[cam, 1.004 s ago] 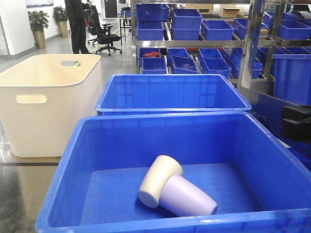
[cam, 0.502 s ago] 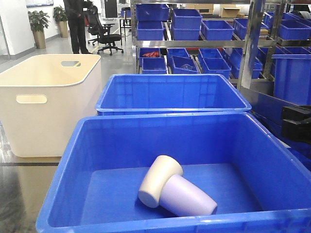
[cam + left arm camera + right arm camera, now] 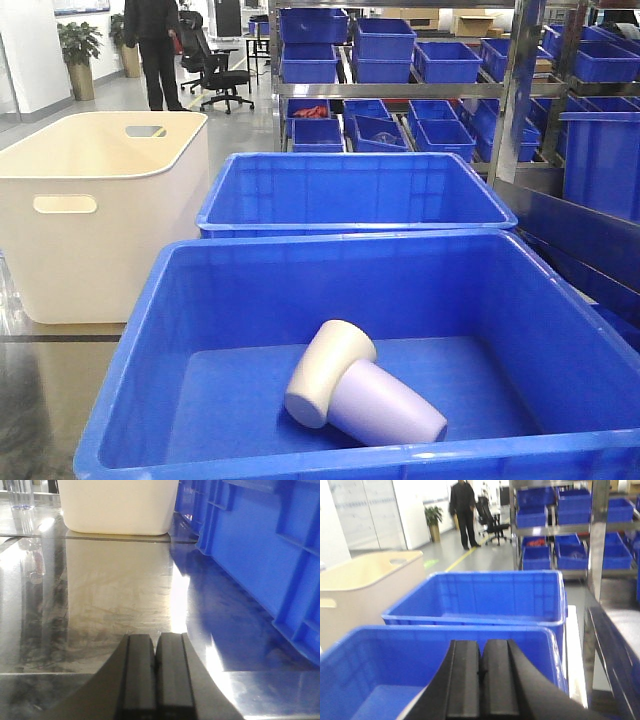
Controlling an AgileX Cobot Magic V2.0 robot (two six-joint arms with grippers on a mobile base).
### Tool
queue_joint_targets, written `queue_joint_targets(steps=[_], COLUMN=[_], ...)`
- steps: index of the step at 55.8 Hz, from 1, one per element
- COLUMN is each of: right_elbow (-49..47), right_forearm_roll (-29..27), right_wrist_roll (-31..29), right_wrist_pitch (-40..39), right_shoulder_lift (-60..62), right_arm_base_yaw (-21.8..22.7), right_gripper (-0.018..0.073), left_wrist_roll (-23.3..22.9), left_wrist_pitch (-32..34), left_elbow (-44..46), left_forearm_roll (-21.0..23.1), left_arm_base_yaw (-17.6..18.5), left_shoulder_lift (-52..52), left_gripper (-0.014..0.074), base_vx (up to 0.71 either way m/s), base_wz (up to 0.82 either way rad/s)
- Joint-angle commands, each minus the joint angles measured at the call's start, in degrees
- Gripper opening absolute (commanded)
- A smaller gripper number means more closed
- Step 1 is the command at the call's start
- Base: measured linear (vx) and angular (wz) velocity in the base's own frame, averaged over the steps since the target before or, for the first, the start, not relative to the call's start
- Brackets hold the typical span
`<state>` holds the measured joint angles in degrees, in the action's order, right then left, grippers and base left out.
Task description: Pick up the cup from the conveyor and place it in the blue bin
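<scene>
Two cups [image 3: 362, 396] lie on their sides in the near blue bin [image 3: 330, 262], and the dark arm seen at its right edge a moment ago has gone, the right gripper [image 3: 481, 680] clenched empty above the bin, the left gripper [image 3: 155, 672] likewise closed over the shiny surface [image 3: 115, 600], so that drop looks finished.

Bright, even indoor light; strong white glare on the steel table [image 3: 125, 595]; the right wrist view is slightly blurred.

Two cups [image 3: 360, 395] — cream and lilac — lie tipped, touching, inside the blue bin [image 3: 140, 360].
</scene>
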<state>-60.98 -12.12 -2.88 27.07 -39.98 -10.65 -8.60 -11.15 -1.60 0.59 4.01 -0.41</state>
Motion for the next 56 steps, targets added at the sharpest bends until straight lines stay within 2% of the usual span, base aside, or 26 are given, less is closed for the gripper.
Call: queue_joint_targets(steps=[1,11,17,28,36,47,56], right_elbow=[-1.7,-1.7,-0.6,11.4,23.6,36.5,44.2], right_forearm_roll=[-0.6,-0.5,2.1,5.7,8.5,8.7,8.9], right_wrist_roll=[0.0,0.0,-0.5,-1.0,-1.1,-0.3,0.0], right_wrist_pitch=[-2.0,2.8,5.2,1.7,0.8,0.7,-2.5], right_shoulder_lift=[4.3,11.9,15.9,25.7,30.8,35.3,38.3], right_arm_base_yaw=[0.0,0.0,0.2,0.8,5.7,14.4,15.7], right_gripper=[-0.0009,-0.0009,-0.0009,-0.0009,-0.0009,-0.0009,-0.0009], left_wrist_roll=[0.1,0.1,0.1,0.1,0.1,0.1,0.1], left_wrist_pitch=[4.9,4.9,4.9,4.9,4.9,4.9,4.9], left_elbow=[-0.7,-0.7,-0.7,-0.7,-0.7,-0.7,-0.7], left_forearm_roll=[0.0,0.0,0.0,0.0,0.0,0.0,0.0], left_arm_base_yaw=[-0.2,-0.2,-0.2,-0.2,-0.2,-0.2,-0.2], left_shoulder_lift=[-0.4,-0.4,-0.4,-0.4,-0.4,-0.4,-0.4], left_gripper=[0.0003,0.0003,0.0003,0.0003,0.0003,0.0003,0.0003], base_vx=[0.0,0.0,0.0,0.0,0.0,0.0,0.0], base_wz=[0.0,0.0,0.0,0.0,0.0,0.0,0.0])
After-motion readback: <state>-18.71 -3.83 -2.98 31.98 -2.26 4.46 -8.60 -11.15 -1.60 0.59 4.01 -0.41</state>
